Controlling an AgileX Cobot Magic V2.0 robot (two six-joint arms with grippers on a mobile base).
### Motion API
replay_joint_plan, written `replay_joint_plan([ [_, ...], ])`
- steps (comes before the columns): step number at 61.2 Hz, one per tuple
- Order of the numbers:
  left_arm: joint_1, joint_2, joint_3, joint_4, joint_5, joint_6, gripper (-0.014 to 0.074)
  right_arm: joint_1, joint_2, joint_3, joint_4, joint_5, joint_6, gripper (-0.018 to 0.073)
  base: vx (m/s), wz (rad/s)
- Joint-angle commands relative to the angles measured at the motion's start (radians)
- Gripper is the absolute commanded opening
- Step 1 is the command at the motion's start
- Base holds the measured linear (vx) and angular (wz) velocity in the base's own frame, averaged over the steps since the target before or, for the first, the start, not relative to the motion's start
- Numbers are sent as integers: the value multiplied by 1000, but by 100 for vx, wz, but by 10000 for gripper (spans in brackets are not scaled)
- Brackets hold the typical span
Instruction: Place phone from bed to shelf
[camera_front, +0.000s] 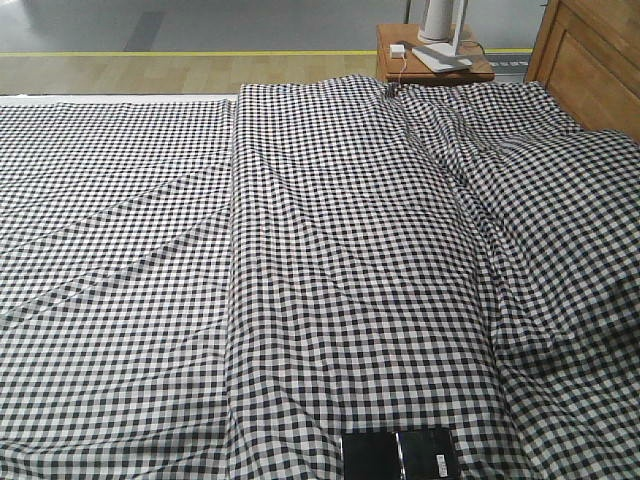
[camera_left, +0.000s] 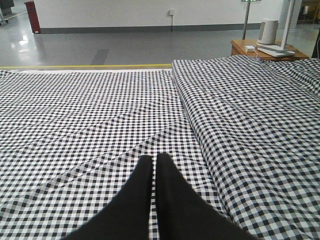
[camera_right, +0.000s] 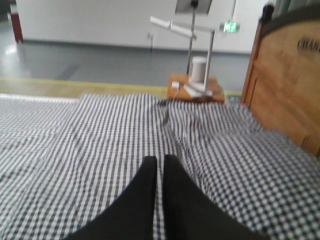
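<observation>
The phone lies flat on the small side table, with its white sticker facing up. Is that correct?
Not quite. The phone lies flat on the bed, at its near edge, not on the side table. The exterior front-facing view shows it there, with its white sticker facing up.
</observation>
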Motion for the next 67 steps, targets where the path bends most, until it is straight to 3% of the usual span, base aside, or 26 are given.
replay_joint_plan([
  [1, -5, -5, 3, -9, -65, -4, 1, -5, 43, -33, -2, -56, 16, 87, 0, 0],
  [25, -5, -5, 3, -9, -65, -4, 1, -5, 65, -33, -2, -72, 30, 541, 0, 0],
  [34, -5, -5, 3, -9, -65, -4, 1, -5, 65, -33, -2, -72, 30, 654, 0, 0],
  [45, -5, -5, 3, -9, -65, -4, 1, -5, 65, -33, -2, -71, 30, 675, 0, 0],
  [67, -5, -5, 3, -9, -65, -4, 1, -5, 65, -33, -2, -162, 25, 611, 0, 0],
])
